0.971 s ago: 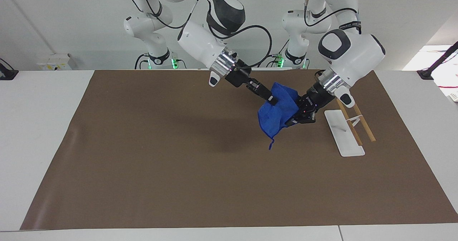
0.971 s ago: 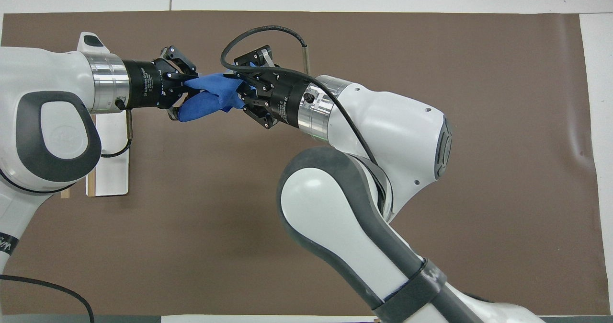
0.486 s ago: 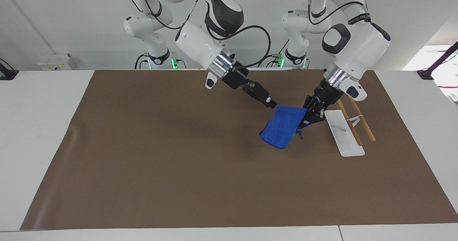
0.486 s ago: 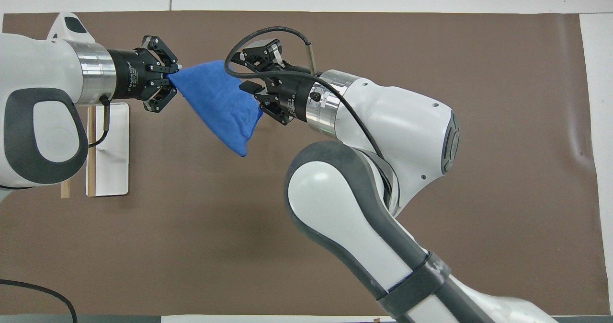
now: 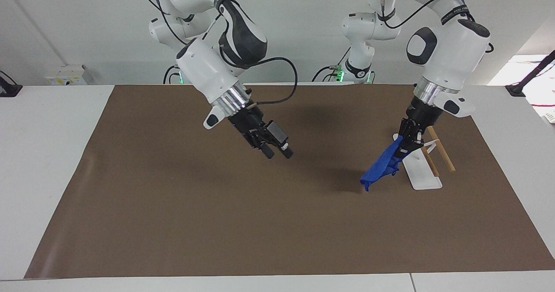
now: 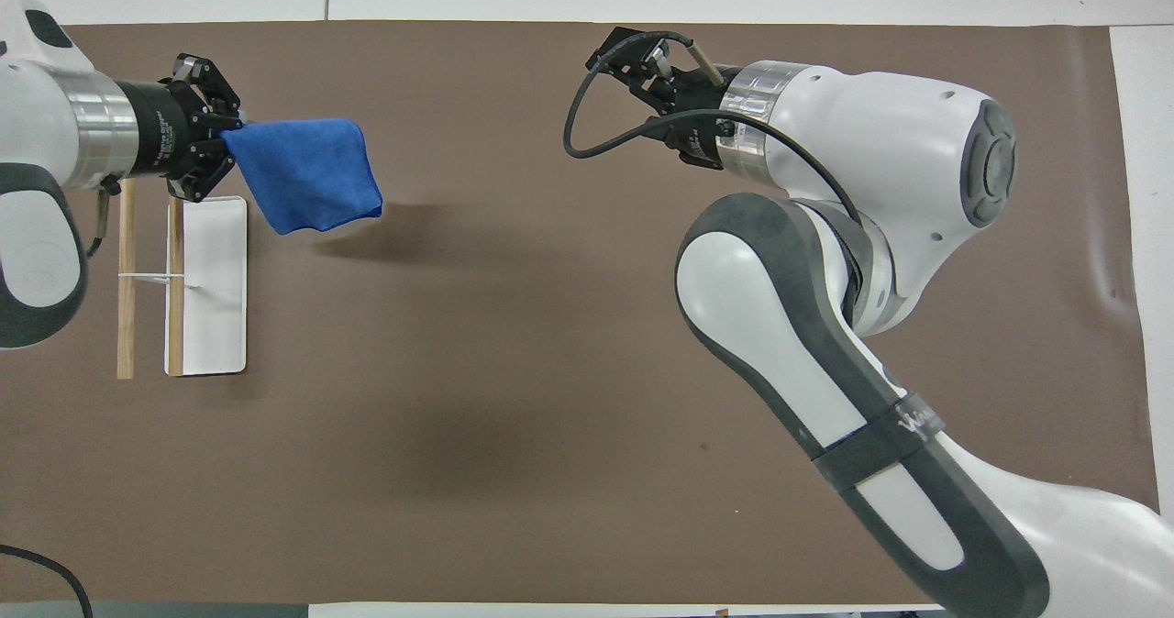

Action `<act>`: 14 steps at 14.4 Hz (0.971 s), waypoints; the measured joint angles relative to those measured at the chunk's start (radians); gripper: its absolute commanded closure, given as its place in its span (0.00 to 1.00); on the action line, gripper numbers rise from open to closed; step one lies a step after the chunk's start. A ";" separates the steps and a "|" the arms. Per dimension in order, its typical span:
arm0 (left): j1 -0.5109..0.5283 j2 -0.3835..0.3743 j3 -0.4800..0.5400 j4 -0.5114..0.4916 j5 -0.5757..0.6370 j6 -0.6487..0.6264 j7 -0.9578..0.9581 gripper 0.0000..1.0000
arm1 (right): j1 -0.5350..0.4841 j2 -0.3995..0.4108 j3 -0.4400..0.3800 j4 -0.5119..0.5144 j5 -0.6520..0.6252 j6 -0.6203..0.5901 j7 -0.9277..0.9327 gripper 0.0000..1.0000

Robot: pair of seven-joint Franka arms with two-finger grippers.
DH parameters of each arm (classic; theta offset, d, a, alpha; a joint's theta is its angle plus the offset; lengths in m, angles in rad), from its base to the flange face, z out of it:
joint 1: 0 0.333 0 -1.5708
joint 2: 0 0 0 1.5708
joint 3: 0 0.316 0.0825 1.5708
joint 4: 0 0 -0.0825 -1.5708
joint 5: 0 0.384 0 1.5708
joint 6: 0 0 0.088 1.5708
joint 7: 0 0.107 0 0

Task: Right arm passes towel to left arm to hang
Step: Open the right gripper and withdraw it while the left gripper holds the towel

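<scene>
The tabletop (image 5: 52,175) has a big brown mat (image 5: 217,222) on it. The right arm (image 5: 208,66) hangs over the mat's middle w/ its gripper (image 5: 277,150) open & holding nothing. The left arm (image 5: 446,53) is up over the white rack (image 5: 418,170) w/ wood bars, at its own end. The left gripper (image 5: 407,144) is pinched tight on 1 corner of the blue towel (image 5: 381,166), which hangs down in the air beside the rack.

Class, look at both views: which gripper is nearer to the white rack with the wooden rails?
Left. The left gripper, shut on the towel, hangs right at the rack; the right gripper, fingers open, is over the brown mat mid-table, well away.
</scene>
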 measured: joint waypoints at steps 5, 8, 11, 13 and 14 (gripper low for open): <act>0.143 -0.064 0.004 -0.060 0.004 -0.050 0.050 1.00 | -0.135 -0.007 -0.001 0.002 -0.321 -0.223 -0.151 0.00; 0.225 -0.108 0.005 -0.132 0.004 -0.050 0.102 1.00 | -0.222 -0.025 -0.003 0.004 -0.405 -0.383 -0.297 0.00; 0.307 -0.130 0.006 -0.161 0.004 -0.050 0.155 1.00 | -0.273 -0.059 -0.004 0.011 -0.514 -0.553 -0.356 0.00; 0.353 -0.141 0.006 -0.171 0.004 -0.050 0.169 1.00 | -0.299 -0.093 -0.004 0.013 -0.565 -0.660 -0.390 0.00; 0.370 -0.146 0.007 -0.181 0.004 -0.046 0.171 1.00 | -0.317 -0.111 -0.004 0.013 -0.583 -0.709 -0.417 0.00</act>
